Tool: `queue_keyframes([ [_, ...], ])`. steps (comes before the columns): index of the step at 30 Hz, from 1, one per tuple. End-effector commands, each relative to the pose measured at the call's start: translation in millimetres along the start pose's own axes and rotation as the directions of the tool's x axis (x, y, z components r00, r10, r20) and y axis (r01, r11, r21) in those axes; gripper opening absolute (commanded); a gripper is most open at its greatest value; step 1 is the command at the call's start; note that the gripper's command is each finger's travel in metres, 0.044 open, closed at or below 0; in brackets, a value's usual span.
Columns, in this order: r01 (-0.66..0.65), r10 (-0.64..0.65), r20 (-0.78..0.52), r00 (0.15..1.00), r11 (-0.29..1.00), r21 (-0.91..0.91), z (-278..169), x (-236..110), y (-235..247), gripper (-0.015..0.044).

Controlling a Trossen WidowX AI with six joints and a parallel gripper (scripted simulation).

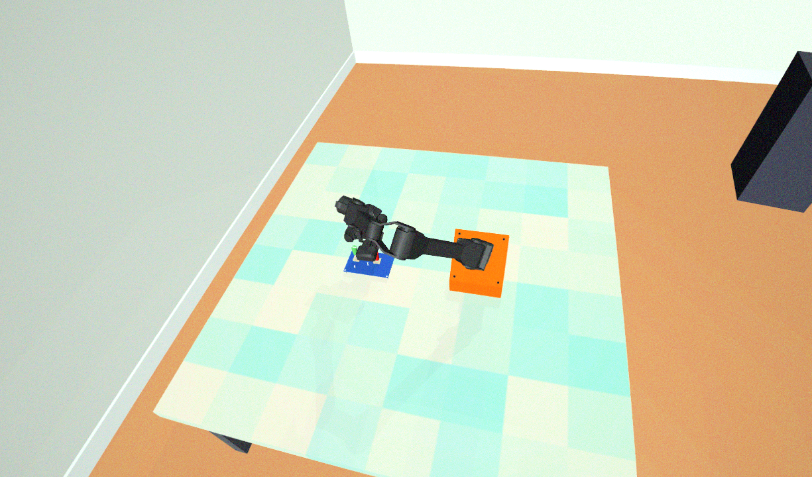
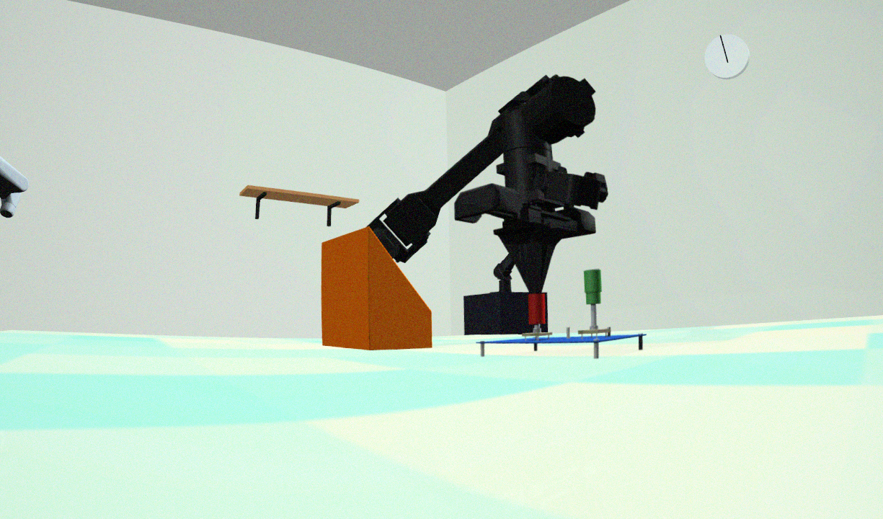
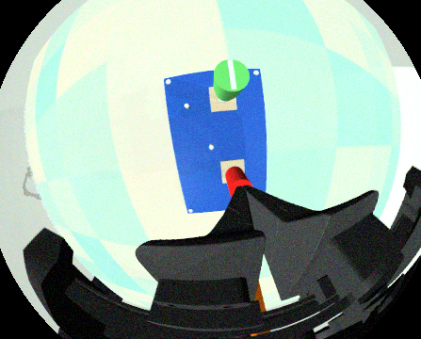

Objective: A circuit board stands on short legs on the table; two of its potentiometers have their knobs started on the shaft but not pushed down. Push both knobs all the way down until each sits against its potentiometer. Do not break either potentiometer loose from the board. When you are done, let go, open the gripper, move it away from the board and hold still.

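Observation:
A blue circuit board (image 1: 377,271) (image 2: 618,336) (image 3: 198,151) stands on short legs on the table. A red knob (image 2: 536,308) (image 3: 236,179) sits low on its shaft, close above its potentiometer. A green knob (image 2: 592,286) (image 3: 229,81) (image 1: 353,248) stands high on its shaft, well above its potentiometer. My gripper (image 2: 536,290) (image 3: 242,191) is shut, with nothing between the fingers. Its closed fingertips rest on top of the red knob. In the top view the arm hides most of the red knob.
The arm's orange base block (image 1: 477,278) (image 2: 367,296) stands beside the board. A dark box (image 1: 782,136) (image 2: 489,313) stands on the floor beyond the table. A wall shelf (image 2: 299,195) and a clock (image 2: 726,56) hang on the walls.

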State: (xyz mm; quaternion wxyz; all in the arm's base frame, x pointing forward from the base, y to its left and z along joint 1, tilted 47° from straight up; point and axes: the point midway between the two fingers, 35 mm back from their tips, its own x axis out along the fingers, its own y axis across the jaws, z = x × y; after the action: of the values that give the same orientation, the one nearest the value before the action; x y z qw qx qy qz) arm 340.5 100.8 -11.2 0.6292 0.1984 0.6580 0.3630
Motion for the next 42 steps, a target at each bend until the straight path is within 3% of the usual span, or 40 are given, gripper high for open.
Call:
queue_keyframes([
  [1, -0.005, 0.005, 0.000, 1.000, 1.000, -0.003, 1.1, 3.6, 1.4, 0.0000],
  [42, -0.005, 0.005, 0.000, 1.000, 1.000, -0.003, 1.1, 9.7, 1.5, 0.0000],
])
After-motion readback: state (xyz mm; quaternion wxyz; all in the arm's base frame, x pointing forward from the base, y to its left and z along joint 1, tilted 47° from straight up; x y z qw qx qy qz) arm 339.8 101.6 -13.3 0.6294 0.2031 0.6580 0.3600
